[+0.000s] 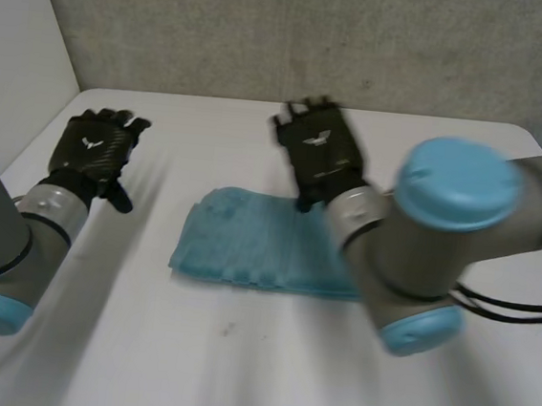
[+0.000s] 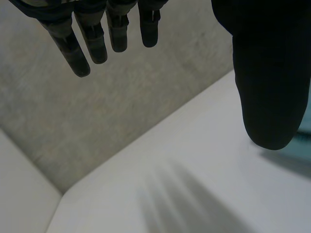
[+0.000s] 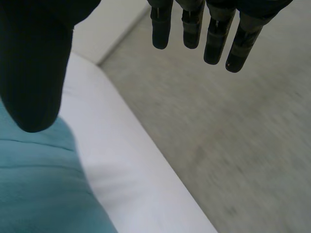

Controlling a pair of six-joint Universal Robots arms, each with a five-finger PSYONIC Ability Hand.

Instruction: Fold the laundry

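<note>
A teal cloth (image 1: pixel 257 245), folded into a rectangle, lies flat on the white table (image 1: pixel 236 363) near the middle. My right hand (image 1: pixel 319 155) hovers over the cloth's far edge with straight fingers (image 3: pixel 209 39) and holds nothing; its thumb (image 3: pixel 34 73) hangs above the cloth (image 3: pixel 43 189). My left hand (image 1: pixel 94 148) is raised over the table's left side, well apart from the cloth, fingers (image 2: pixel 92 39) straight and empty. A sliver of the cloth (image 2: pixel 306 124) shows past the left thumb (image 2: pixel 269 73).
A grey wall (image 1: pixel 296 38) rises behind the table's far edge, and a white panel (image 1: pixel 16 54) stands at the far left. My right arm covers the cloth's right end.
</note>
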